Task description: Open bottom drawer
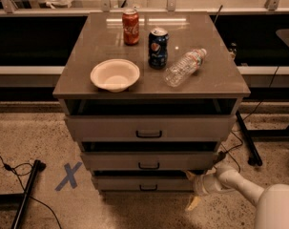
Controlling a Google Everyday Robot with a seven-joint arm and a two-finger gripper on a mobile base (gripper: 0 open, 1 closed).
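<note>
My arm (265,202) is cut off at the lower right corner. The gripper (190,191) sits low, right of centre, its two fingers spread apart, just beside the right end of the bottom drawer (134,183). I can't tell whether they touch. That drawer is lowest in the stack, with its inside hidden. Farther up, the red can (130,27) shows Coca-Cola script and the blue can (158,47) a Pepsi logo. The label on the bottle (184,67) is unreadable.

White round bowl (115,74) front-left, red soda can (130,27) at back edge, blue soda can (158,48) central, clear plastic bottle (184,67) lying rightward.
</note>
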